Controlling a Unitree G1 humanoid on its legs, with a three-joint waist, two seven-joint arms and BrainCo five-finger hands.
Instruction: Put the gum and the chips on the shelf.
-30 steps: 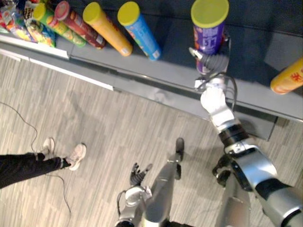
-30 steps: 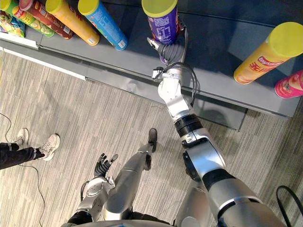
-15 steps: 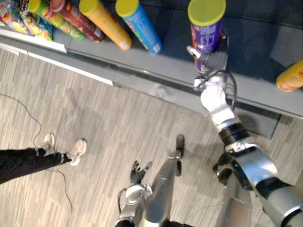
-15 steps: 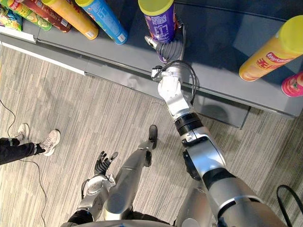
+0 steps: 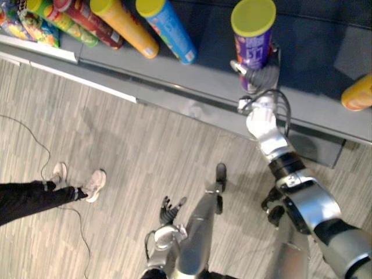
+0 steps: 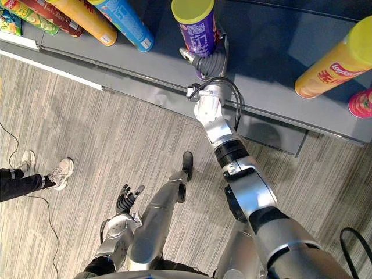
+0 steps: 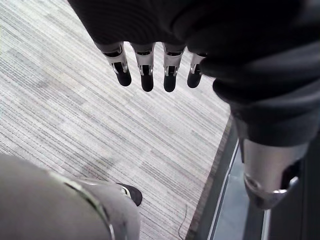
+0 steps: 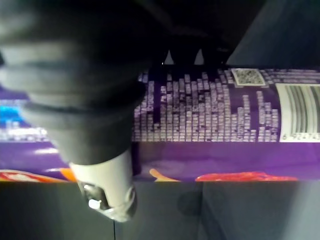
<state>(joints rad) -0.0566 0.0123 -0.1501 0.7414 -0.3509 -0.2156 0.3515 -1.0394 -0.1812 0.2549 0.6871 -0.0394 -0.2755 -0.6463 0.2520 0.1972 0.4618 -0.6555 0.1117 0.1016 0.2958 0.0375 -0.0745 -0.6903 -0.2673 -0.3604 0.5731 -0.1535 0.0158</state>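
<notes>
right hand is clamping round the lower part of the tall purple cardboard chips can with yellow lid, which is being lowered upright onto the dark grey shelf at 12 o'clock. left hand is hanging at 7 o'clock over the grey striped floor, fingers straight and relaxed, holding nothing.

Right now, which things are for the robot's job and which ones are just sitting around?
For the job:
- purple chips can, gripped by the right hand
- dark shelf

Just lying about:
- blue can, left orange can, right orange can and pink can, all on the shelf
- person's shoes on the floor
- left hand, idle and open
</notes>
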